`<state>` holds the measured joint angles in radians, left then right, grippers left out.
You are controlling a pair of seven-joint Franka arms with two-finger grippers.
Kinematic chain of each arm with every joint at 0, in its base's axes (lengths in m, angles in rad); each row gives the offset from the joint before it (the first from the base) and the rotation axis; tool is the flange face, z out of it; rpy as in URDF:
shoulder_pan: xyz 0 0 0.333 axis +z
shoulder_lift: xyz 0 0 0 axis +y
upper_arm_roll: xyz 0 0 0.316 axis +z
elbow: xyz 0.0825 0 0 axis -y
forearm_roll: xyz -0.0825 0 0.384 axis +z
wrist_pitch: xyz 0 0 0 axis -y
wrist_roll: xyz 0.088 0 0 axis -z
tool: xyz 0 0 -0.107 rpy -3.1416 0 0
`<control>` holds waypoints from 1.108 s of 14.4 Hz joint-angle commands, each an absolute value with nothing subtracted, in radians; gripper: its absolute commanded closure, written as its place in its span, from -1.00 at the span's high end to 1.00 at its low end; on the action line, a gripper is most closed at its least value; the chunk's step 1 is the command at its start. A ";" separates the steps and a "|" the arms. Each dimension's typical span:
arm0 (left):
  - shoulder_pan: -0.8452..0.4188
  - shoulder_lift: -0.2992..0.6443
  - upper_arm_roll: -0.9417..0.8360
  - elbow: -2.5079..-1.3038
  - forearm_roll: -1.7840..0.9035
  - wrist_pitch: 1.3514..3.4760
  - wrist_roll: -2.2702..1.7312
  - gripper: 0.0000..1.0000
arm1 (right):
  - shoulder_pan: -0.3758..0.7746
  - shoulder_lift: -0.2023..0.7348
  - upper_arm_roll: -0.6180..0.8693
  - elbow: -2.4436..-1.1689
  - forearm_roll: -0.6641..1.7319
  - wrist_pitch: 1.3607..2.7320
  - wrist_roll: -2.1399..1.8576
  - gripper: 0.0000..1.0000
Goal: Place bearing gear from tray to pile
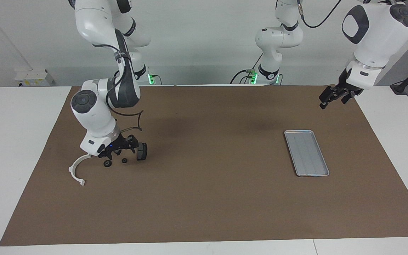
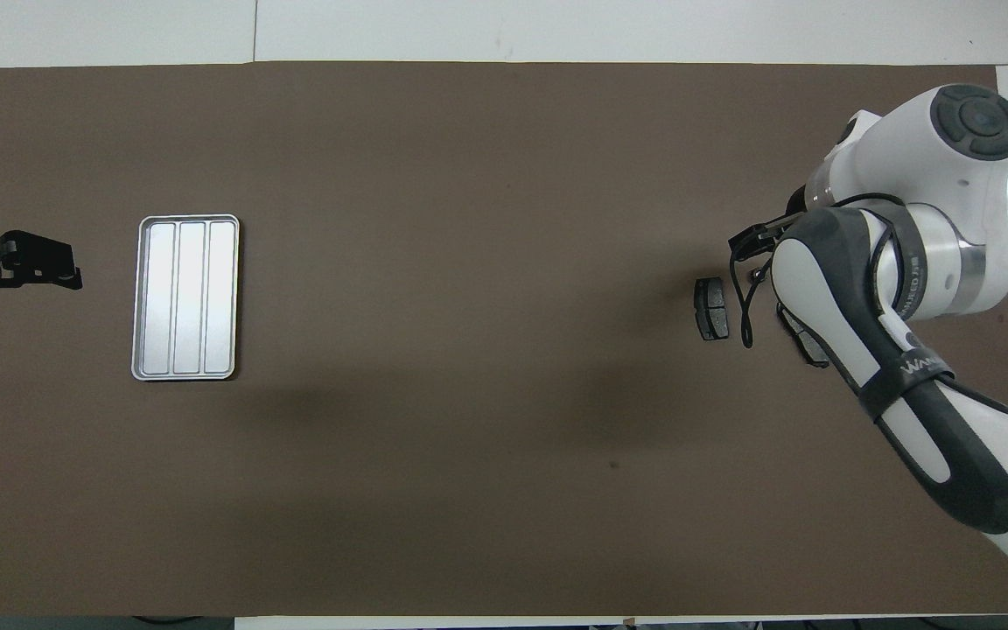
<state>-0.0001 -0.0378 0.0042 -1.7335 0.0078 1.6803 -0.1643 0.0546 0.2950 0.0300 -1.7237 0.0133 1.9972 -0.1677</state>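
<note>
Two bearing gears (image 1: 107, 163) under right pincer (image 1: 118, 150)

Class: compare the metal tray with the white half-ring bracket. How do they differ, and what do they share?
The tray is silver-grey metal; the bracket is white. The tray is a closed rectangle; the bracket is an open curved arc. The tray lies toward the left arm's end; the bracket toward the right arm's. Both lie flat on the brown mat.
</note>
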 commanded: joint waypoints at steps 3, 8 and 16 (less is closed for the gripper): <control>-0.012 -0.057 0.015 -1.749 -0.003 1.689 -0.160 1.00 | 0.035 0.229 0.022 -1.545 -0.005 1.757 -0.133 1.00; -0.012 -0.057 0.015 -1.749 -0.003 1.689 -0.160 1.00 | -0.026 0.095 0.002 -1.561 -0.023 1.590 -0.126 1.00; -0.012 -0.057 0.015 -1.749 -0.003 1.689 -0.160 1.00 | -0.018 0.022 0.006 -1.552 -0.025 1.537 -0.048 1.00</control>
